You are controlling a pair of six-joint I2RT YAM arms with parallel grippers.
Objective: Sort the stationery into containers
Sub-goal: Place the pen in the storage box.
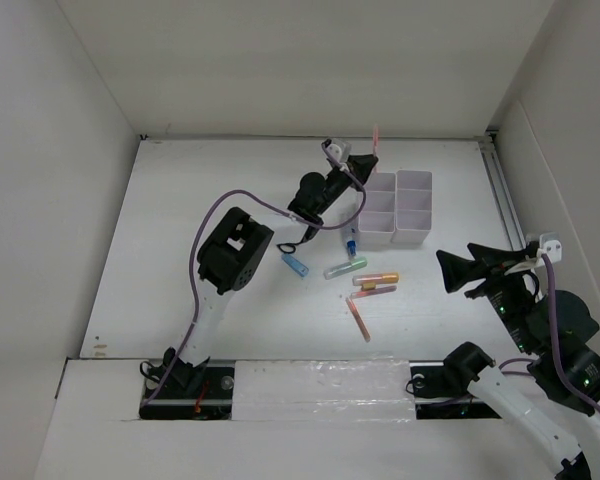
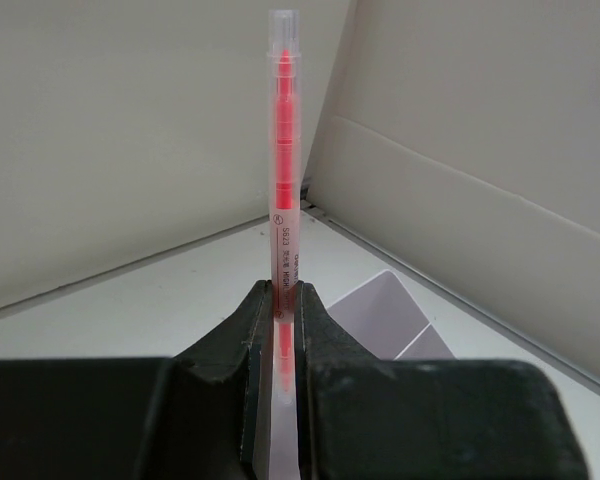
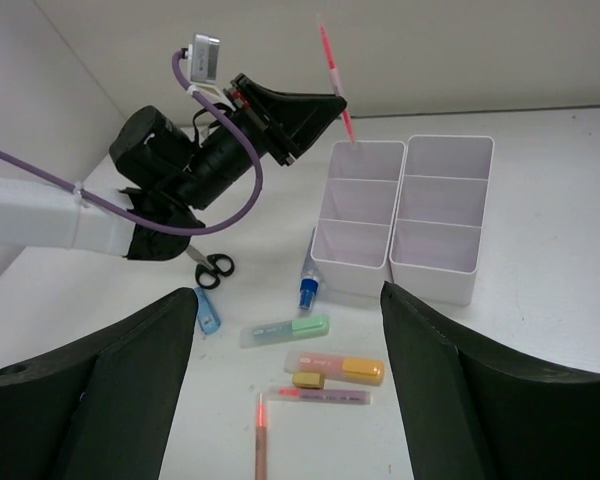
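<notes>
**A:** What has the left gripper point(image 1: 365, 162) got?

**B:** Its jaws are clamped tight on a clear-barrelled red pen point(image 2: 284, 150). The pen is held upright, with most of its barrel standing above the fingers.

**A:** And under it?

**B:** The white organiser point(image 3: 435, 268). The pen's lower end hangs at the far-left compartment. I cannot tell whether it has passed the rim.

**A:** Is anything sorted yet?

**B:** Every compartment that shows looks empty, so I'd judge this the first item, and it is not yet let go.

**A:** What remains?

**B:** Eight things lie loose on the table, back from that gripper toward the arm bases.
- The black-handled scissors point(image 3: 212, 267) and the short blue tube point(image 3: 208, 312) are furthest left.
- The blue-capped bottle point(image 3: 308, 290) is just beside the organiser's near corner.
- Next come the green marker point(image 3: 285, 331), the orange marker point(image 3: 340, 368), the small yellow block and the pink marker point(image 3: 325, 397).
- The thin red pen point(image 3: 261, 440) lies nearest the bases.

**A:** And the right gripper point(image 1: 448, 272)?

**B:** Its jaws are spread wide and hold nothing. It hovers to the right of the loose items, with the markers ahead of its fingers and the organiser beyond them.
</notes>
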